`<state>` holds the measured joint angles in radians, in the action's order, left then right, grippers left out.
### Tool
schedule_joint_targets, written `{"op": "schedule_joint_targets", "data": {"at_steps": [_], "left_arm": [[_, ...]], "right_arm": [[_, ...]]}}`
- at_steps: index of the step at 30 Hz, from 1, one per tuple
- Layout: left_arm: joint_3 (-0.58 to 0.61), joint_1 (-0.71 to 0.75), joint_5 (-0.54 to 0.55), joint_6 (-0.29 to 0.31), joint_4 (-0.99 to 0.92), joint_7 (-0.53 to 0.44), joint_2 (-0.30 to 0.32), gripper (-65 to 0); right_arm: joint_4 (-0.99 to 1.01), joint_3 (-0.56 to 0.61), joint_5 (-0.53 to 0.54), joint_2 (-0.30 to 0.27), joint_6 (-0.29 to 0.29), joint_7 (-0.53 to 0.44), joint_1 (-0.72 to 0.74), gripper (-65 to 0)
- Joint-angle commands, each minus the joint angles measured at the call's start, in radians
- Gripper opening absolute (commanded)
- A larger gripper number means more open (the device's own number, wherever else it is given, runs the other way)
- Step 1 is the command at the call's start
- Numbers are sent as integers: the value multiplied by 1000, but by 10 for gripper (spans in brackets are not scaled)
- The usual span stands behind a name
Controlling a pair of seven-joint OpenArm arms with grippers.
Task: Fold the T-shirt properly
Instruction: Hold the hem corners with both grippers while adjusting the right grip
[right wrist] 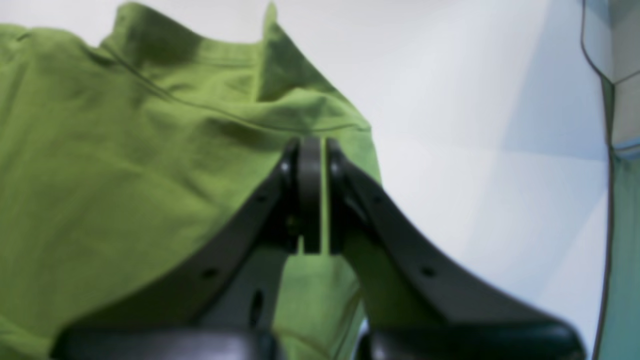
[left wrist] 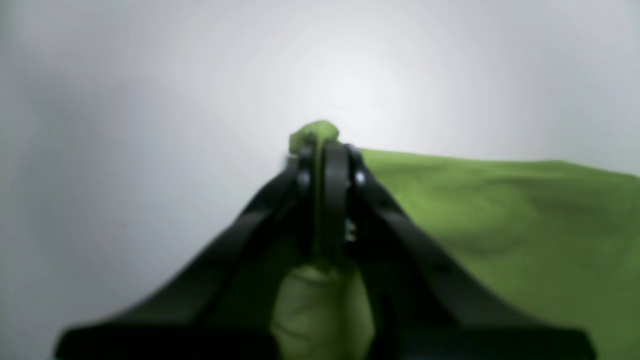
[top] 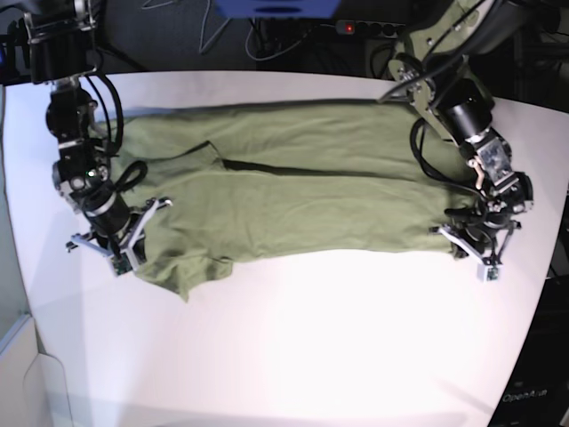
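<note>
We see the T-shirt stretched lengthwise across the white table, its olive-green cloth lying mostly flat with a long crease running along its middle and one short sleeve poking out toward the near edge. The right gripper is shut but empty above the shirt's near corner at the sleeve end; in the right wrist view its jaws stand pressed together with a thin band of green fabric visible between them, and wrinkled cloth spreads away to that view's left. The left gripper pinches the opposite end of the shirt (the hem end, as far as we can tell), and the blurred left wrist view shows a small tuft of green sticking out past its closed fingertips, with more cloth bunched beneath the jaws. The left gripper sits low at the table and the right one higher, well apart.
</note>
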<state>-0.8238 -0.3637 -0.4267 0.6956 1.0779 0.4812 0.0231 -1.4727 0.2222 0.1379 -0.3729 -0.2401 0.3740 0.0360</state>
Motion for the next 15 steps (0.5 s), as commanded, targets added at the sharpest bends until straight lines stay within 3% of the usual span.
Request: {"op": "schedule_joint_targets", "data": {"at_steps": [1, 5, 9, 13, 15], "left_arm": [[5, -25, 16, 3, 15, -25, 7, -633], [5, -25, 16, 3, 8, -25, 4, -633], [5, -25, 16, 3, 6, -25, 2, -633], [5, -27, 15, 3, 6, -25, 2, -633], [7, -28, 15, 3, 6, -25, 2, -633]], "right_arm": [[-16, -5, 4, -10, 2, -30, 21, -641], [-6, -4, 4, -2, 2, 1, 78, -641], [83, 0, 4, 51, -2, 115, 196, -641], [192, 1, 6, 94, -5, 141, 293, -638], [252, 1, 6, 111, -5, 145, 334, -599]]}}
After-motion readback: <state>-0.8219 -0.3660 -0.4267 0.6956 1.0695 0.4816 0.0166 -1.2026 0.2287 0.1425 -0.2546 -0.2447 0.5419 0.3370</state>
